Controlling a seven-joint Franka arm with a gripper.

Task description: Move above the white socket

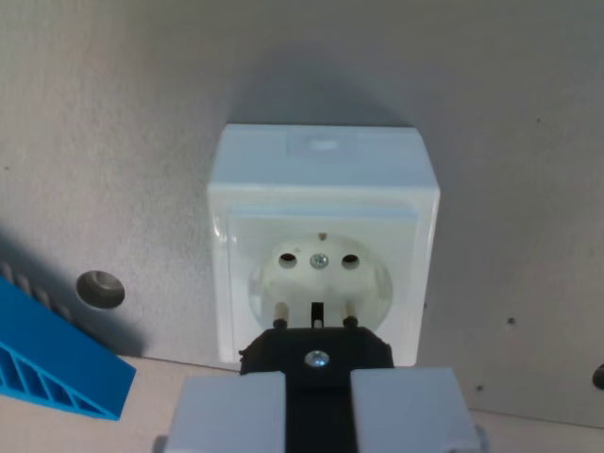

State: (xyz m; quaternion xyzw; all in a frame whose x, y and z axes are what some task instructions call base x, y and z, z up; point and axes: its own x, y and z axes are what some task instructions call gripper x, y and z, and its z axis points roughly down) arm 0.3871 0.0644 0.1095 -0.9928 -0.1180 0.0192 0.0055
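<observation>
Seen from the wrist: claw (319, 401) pinching a black plug (318, 349) (two pins forward), low in frame. White socket (321, 250) lying directly ahead, just beyond the pin tips, its two holes side by side matching the pins. Blue wedge (52, 354) off at the wrist view's left.

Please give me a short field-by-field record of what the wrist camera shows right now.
socket: white socket, box-shaped, on a grey surface
socket face: two round holes with a centre screw
plug: black plug held in the gripper, two pins just in front of the socket's recess
other item: blue ribbed plastic piece at the wrist view's lower left
surface detail: round hole left of the socket
</observation>
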